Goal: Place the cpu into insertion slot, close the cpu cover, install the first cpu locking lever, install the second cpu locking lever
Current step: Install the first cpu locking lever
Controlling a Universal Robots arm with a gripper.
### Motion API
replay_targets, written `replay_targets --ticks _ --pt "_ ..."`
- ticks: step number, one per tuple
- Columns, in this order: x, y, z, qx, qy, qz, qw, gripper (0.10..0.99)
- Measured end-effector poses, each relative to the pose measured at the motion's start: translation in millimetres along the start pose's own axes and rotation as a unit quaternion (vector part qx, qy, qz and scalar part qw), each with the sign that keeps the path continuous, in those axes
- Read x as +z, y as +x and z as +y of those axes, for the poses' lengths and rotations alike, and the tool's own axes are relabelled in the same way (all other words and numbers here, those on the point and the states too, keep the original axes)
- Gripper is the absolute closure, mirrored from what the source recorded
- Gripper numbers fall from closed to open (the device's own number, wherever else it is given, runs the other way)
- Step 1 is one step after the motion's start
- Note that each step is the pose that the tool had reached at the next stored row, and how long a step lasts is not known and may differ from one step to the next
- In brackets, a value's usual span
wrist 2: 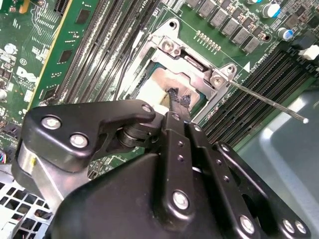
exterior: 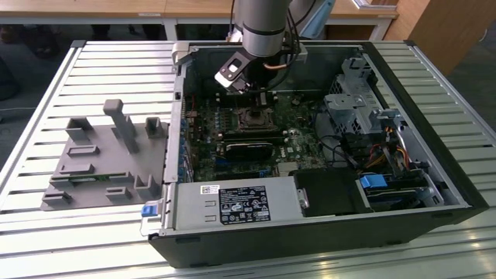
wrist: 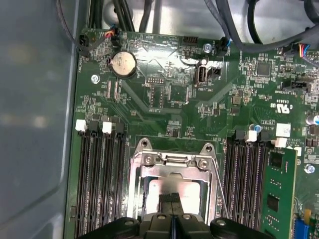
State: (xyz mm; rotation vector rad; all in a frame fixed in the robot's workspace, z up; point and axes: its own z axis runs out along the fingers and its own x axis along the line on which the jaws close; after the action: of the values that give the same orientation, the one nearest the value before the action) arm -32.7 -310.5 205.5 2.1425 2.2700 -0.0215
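Note:
The cpu [wrist: 158, 187] lies flat in the insertion slot [exterior: 252, 119], its pale silver top [wrist 2: 160, 79] showing through the cut-out of the cpu cover [wrist: 167, 171]. The silver cover frame [wrist 2: 192, 54] lies down over the chip. My gripper [wrist: 172, 197] is shut, with its black fingertips [wrist 2: 175, 97] together and resting on or just above the chip's top inside the cut-out. In the exterior view the gripper [exterior: 261, 100] hangs over the socket inside the case. A thin metal locking lever [wrist 2: 269, 102] sticks out free beside the socket, and another lever [wrist: 220, 191] runs along the cover's side.
Long black memory slots [wrist: 97, 179] flank the socket, with a green memory module [wrist: 279, 194] on one side. A black fan card [exterior: 248, 148], the power supply [exterior: 236, 203] and the drive cage [exterior: 356, 110] crowd the case. A grey fixture [exterior: 108, 157] stands at the exterior view's left.

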Motion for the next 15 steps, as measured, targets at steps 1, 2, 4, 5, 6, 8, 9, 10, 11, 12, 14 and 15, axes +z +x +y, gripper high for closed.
replay_targets --ticks 1,2,4,5,6,8,9,10,11,12,14,15 --pt "0.0 0.0 0.1 0.0 0.0 0.0 1.0 0.98" --pt "0.0 0.0 0.3 0.0 0.0 0.0 1.0 0.98" --pt "-0.1 0.0 0.3 0.0 0.0 0.0 1.0 0.98" --pt "-0.3 0.0 0.3 0.0 0.0001 -0.0001 1.0 0.98" --pt "-0.4 0.0 0.3 0.0 0.0 0.0001 1.0 0.98" --pt "-0.9 0.0 0.3 0.0 0.0 0.0 1.0 0.98" --pt "-1.2 -0.1 0.3 0.0 0.0001 0.0 1.0 0.98" --pt "-1.8 -0.1 0.3 0.0 0.0 0.0 1.0 0.98" --pt "-2.5 -0.1 0.3 0.0 0.0 0.0 1.0 0.98" --pt "-3.2 -0.1 0.3 0.0 0.0 0.0 1.0 0.98" --pt "-5.2 -0.1 0.3 0.0 0.0 0.0 1.0 0.98" --pt "-6.4 -0.2 0.3 0.0 0.0 0.0 1.0 0.98"
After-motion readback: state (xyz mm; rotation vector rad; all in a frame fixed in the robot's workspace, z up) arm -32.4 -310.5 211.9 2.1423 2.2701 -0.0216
